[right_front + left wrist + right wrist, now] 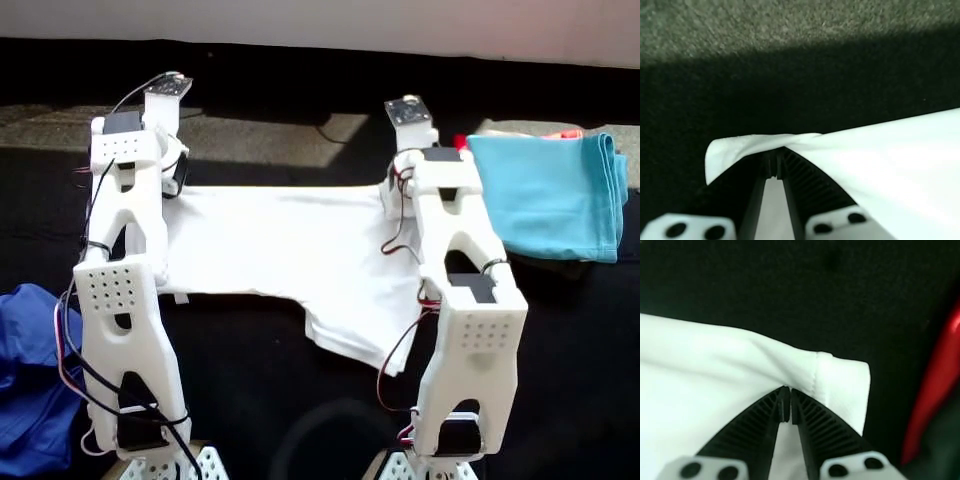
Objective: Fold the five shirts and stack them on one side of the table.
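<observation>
A dark table (250, 400) is seen from above, with two white robot arms standing side by side at its near edge. A white shirt (290, 250) lies spread across the middle of the table, stretched between the two arms. Its far edge runs fairly straight from one arm to the other, and its near right part hangs in loose folds towards the right arm's base.

The left arm (125, 300) bends over the far left corner of the white shirt. From its wrist, the left gripper (775, 167) has its two ribbed black fingers pressed together on the shirt's edge, and a flap of white cloth curls up over the tips.

The right arm (470, 310) bends over the far right corner. The right gripper (788, 405) is almost shut, closing on the white cloth just beside a stitched hem at the corner.

At the far right of the table sits a folded teal shirt (550, 195), close beside the right arm. A sliver of red cloth (462, 141) shows at its far left corner. At the near left edge, a blue shirt (30, 380) lies bunched in a heap beside the left arm's base, well apart from the teal one.
</observation>
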You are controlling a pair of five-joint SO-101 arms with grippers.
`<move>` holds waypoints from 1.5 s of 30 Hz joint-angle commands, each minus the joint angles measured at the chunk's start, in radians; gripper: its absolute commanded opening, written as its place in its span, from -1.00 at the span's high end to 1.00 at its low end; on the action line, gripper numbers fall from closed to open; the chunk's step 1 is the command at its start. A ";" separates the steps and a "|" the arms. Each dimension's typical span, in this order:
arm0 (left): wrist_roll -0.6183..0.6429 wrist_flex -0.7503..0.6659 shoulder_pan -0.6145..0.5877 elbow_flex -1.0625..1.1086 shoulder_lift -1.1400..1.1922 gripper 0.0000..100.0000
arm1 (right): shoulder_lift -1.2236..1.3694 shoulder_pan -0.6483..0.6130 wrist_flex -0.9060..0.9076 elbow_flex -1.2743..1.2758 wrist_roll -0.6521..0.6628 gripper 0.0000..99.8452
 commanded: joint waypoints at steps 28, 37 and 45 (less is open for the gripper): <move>0.018 0.094 -0.073 -0.407 0.217 0.98 | 0.051 -0.015 0.200 -0.291 -0.006 0.99; 0.018 0.196 -0.114 -0.576 0.211 0.98 | 0.005 0.087 0.213 -0.277 -0.006 0.99; 0.021 0.396 -0.081 -0.696 0.096 0.98 | -0.308 0.007 0.320 -0.266 -0.006 0.99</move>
